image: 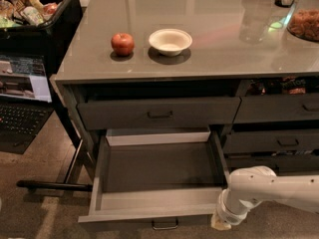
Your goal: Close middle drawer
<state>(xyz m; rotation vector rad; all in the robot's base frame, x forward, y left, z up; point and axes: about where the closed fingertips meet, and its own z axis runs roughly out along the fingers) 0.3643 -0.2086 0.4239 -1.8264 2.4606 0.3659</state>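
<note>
Nearest the camera, the flat front of the middle drawer [159,171] is seen at the bottom edge of the view, with its small loop handle [164,225] centred on it. The drawer is found drawn far out of the cabinet, its lighter grey inner box exposed from above. Just beside the right end of that front, the gripper [221,222] is placed low, close to the drawer's front right corner; whether contact is made cannot be told, nor can it be told whether the gripper is spread or pressed together. The white arm [271,185] is extended from it toward the right edge of the view, in front of the lower right drawers.

To the left, a black bar [52,185] is seen lying on the floor near the drawer's left side.

Behind the open box, the wide top drawer [159,112] is set nearly flush in the cabinet. To its right, narrower drawers [271,142] with like handles are stacked.

Above these, the grey countertop [199,14] is spread. A red apple [122,44] and a white bowl [170,41] are placed near its front edge, side by side and apart. Farther right, a clear glass [254,16] and a container of brown snacks [305,24] are seen.

At the far left, an open laptop [22,93] is set below a black bin [45,29] filled with packaged items.
</note>
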